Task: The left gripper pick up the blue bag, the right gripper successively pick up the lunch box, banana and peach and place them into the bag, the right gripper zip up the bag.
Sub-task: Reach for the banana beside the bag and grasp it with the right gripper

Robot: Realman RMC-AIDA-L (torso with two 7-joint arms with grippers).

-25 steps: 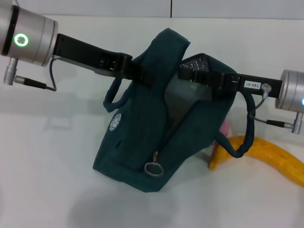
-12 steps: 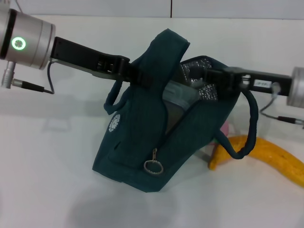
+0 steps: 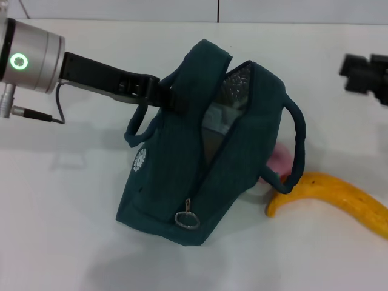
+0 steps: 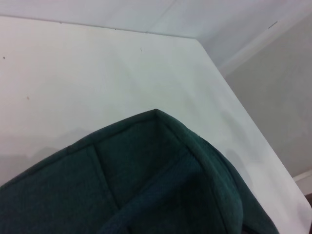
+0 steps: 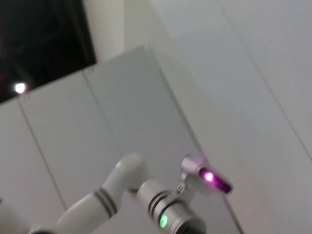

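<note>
The blue bag [image 3: 182, 182] stands tilted mid-table, its top open and silvery lining showing. My left gripper [image 3: 171, 97] reaches in from the left and is shut on the bag's upper left side, holding it up; the lower part of that arm's wrist view is filled by the bag's fabric [image 4: 146, 180]. Inside the opening lies a pale clear shape that looks like the lunch box [image 3: 213, 120]. The banana [image 3: 336, 197] lies on the table right of the bag. The pink peach [image 3: 280, 161] peeks out behind the bag's right side. My right gripper [image 3: 364, 74] hovers at the far right, away from the bag.
The white table [image 3: 66, 230] spreads around the bag, its far edge meeting a pale wall. The bag's loose right handle [image 3: 297, 151] hangs down toward the banana's tip. The zipper ring pull [image 3: 187, 219] dangles at the bag's front corner.
My right gripper has drawn out of the bag's opening and off to the far right. The bag has settled slightly leftward and its right handle has dropped.
</note>
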